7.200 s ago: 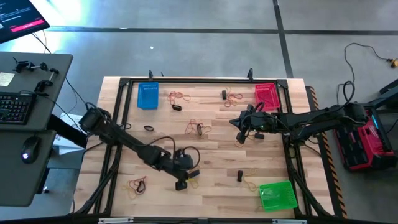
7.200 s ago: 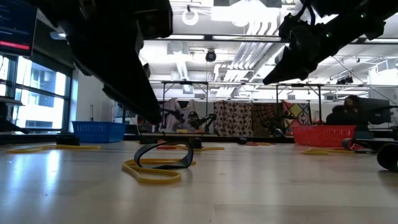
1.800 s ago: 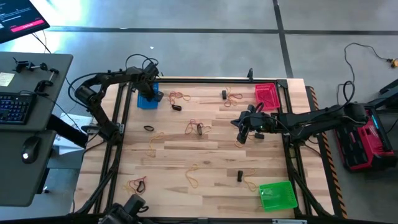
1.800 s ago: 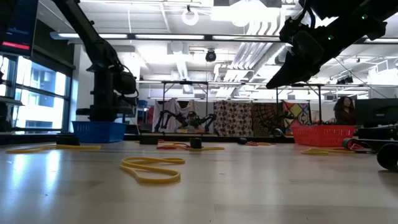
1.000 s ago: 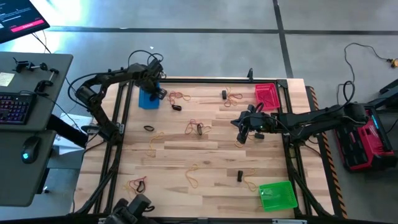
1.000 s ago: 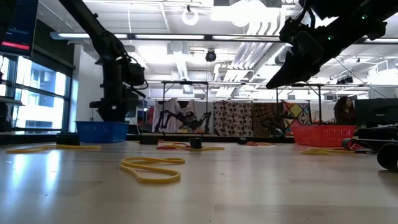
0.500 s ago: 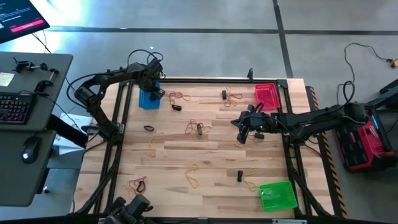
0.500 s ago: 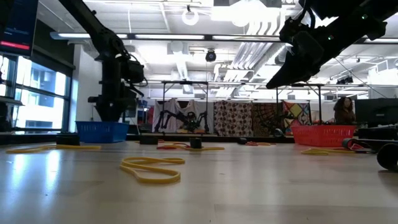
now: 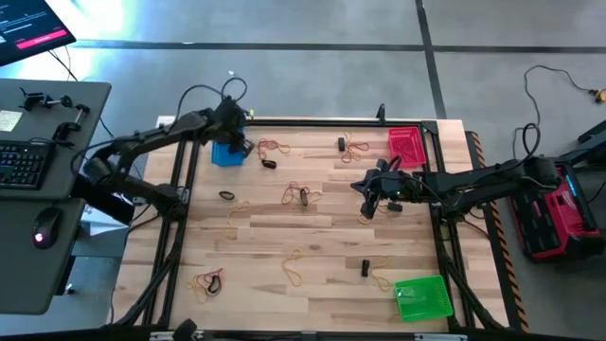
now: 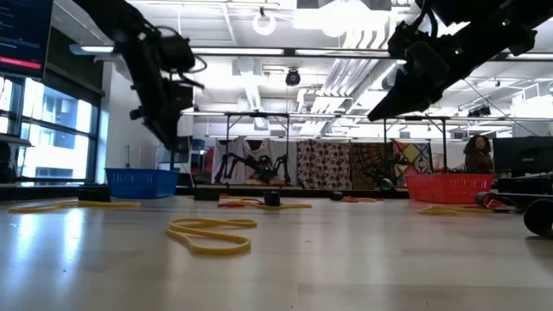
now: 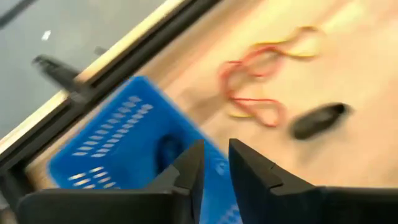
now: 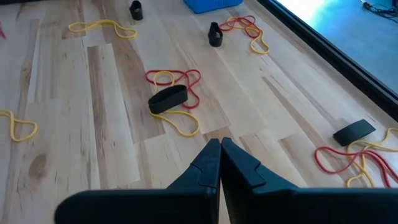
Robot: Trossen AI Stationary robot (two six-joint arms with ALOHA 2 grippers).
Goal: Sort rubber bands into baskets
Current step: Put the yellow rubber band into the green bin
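Bands (image 9: 296, 194) in red, yellow and black are lying scattered in small tangles across the wooden surface (image 9: 322, 248). The blue basket (image 9: 225, 152) is sitting at the far left corner, the red basket (image 9: 405, 145) at the far right corner, and the green basket (image 9: 422, 296) near the right front corner. A dark shape is showing inside the blue basket in the left wrist view, though what it is cannot be told.

The left gripper (image 11: 214, 163) is hanging above the blue basket, just over its inner edge; its fingers (image 11: 249, 171) are standing a narrow gap apart with nothing between them. Just beyond the basket, a red and yellow tangle (image 11: 264, 78) and a single black band (image 11: 318, 120) are lying on the wood.

The right gripper (image 12: 220, 148) is hovering over the middle of the surface, toward the right side, well clear of the wood. Its fingers are pressed together and are holding nothing. Ahead of it a black band (image 12: 167, 98) is lying across a red and yellow tangle (image 12: 175, 81).

In the low view a yellow band (image 10: 210, 235) is lying flat close to the camera. A person (image 10: 478, 153) is sitting far back in the room behind the red basket.
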